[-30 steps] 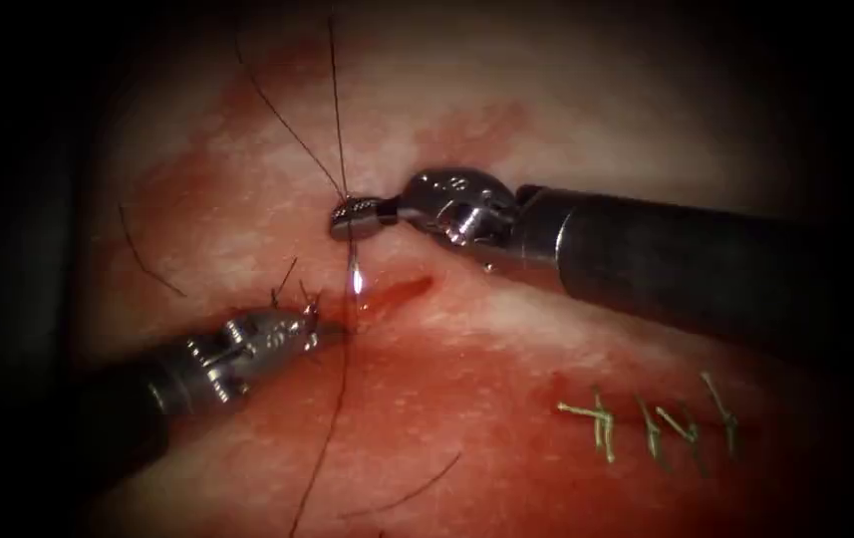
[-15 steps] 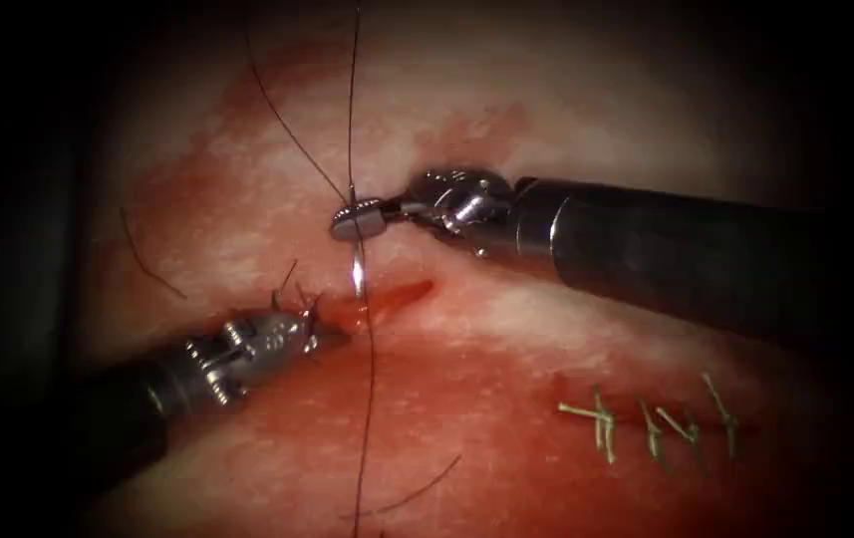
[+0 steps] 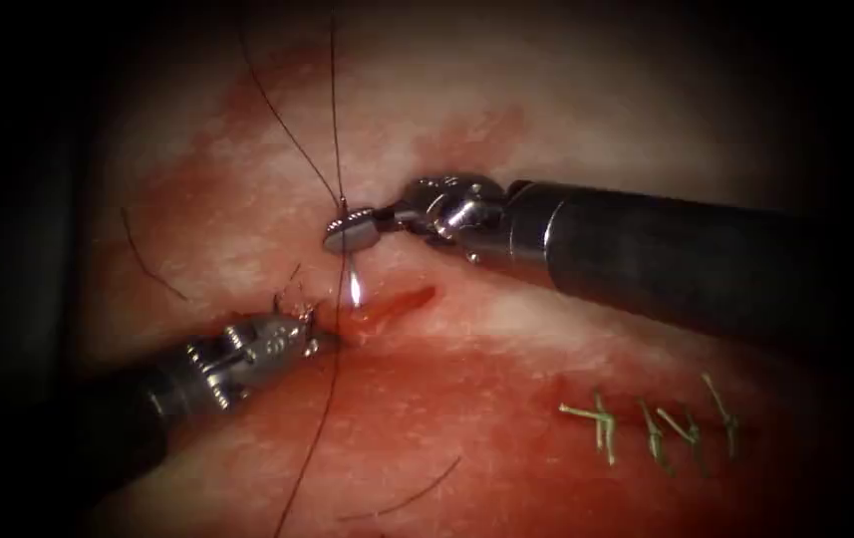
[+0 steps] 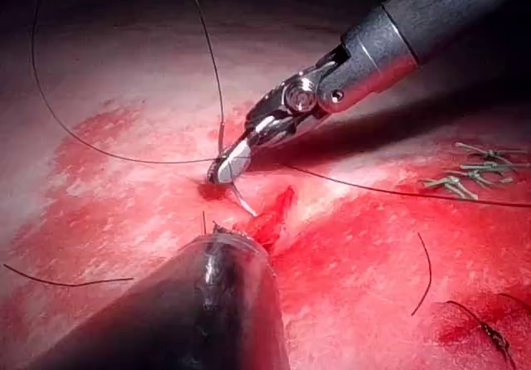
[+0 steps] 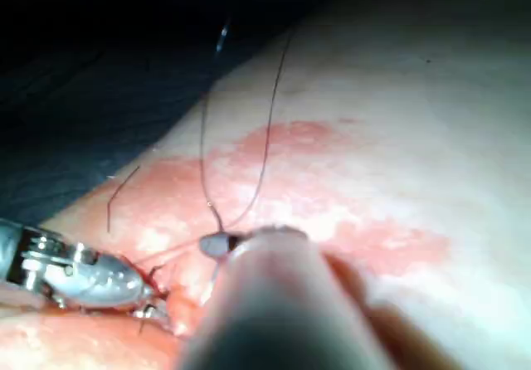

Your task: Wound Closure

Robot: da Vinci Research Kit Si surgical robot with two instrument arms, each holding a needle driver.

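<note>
The needle (image 3: pixel 354 284) is held by the right tool (image 3: pixel 350 230), whose jaws are pressed together on its upper end, where the thread (image 3: pixel 335 120) joins it. From the jaws the needle hangs down, and its bright tip is seen just above the left end of the cut (image 3: pixel 397 299), close to the tissue (image 3: pixel 506 130); whether the tip is already in the tissue cannot be told. In the left wrist view the needle (image 4: pixel 241 200) is seen below the right tool (image 4: pixel 226 164), pointing at the cut (image 4: pixel 278 212).

The left tool (image 3: pixel 297 334) is laid against the tissue just left of the cut, with jaws closed on its edge by a small knot of thread ends. Two strands of thread rise from the right tool's jaws, and another runs down across the red fluid (image 3: pixel 427 418). Finished stitches (image 3: pixel 646 423) are seen far to the right.
</note>
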